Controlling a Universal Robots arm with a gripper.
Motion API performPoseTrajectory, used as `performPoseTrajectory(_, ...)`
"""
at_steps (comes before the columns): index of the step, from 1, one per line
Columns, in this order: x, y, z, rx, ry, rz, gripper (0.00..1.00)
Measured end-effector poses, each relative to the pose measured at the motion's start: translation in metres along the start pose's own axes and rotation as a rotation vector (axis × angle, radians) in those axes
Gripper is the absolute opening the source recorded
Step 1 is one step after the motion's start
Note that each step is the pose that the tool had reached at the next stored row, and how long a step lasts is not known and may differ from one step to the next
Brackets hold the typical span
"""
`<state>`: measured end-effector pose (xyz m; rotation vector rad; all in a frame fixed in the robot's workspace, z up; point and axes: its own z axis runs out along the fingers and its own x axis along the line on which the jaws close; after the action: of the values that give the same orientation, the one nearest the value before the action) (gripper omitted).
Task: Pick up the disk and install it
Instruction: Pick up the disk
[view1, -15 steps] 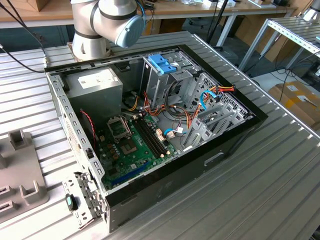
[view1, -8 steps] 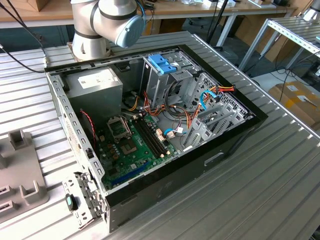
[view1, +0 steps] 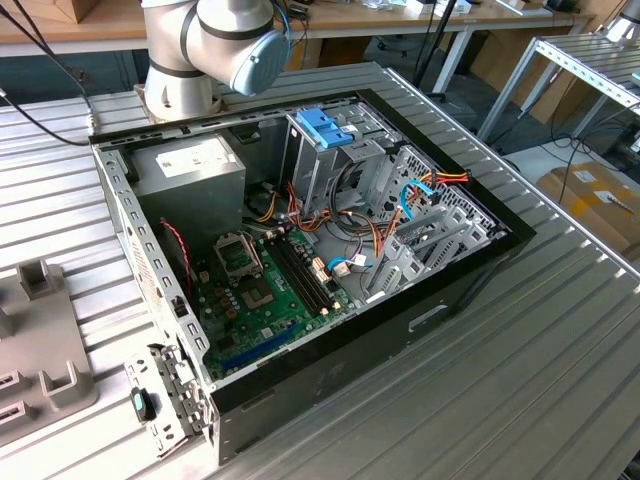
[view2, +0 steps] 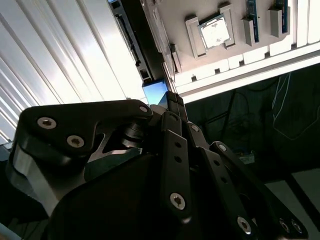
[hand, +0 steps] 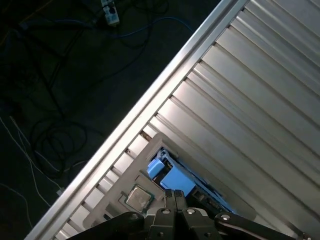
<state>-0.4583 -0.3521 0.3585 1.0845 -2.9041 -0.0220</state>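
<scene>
Though the tool (hand: 175, 194) is all matte black links and bolt heads in the first wrist view, the disk (hand: 175, 177) stands out: a smooth light-blue plastic rail over a dark flat slab, slotted into a pale grey holder (hand: 132, 172) on the ribbed aluminium bench (hand: 240, 100). The tool tips are pinched together with nothing between them, still some way above the blue rail.

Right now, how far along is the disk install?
Done: nothing installed; the disk sits in a grey fixture on the ribbed table. In hand: the gripper is some way above the disk's blue carrier. Left: lifting it and installing it in the open case.
</scene>
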Motion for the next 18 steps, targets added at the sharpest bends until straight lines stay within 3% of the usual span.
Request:
performPoseTrajectory(7,0.0,0.0,0.0,0.0044,0.0036,-0.13,0.11)
performPoseTrajectory(9,0.0,0.0,0.0001,0.0065,0.0054,-0.193,0.11)
performPoseTrajectory(18,0.0,0.0,0.0005,0.0127,0.0104,-0.372,0.11)
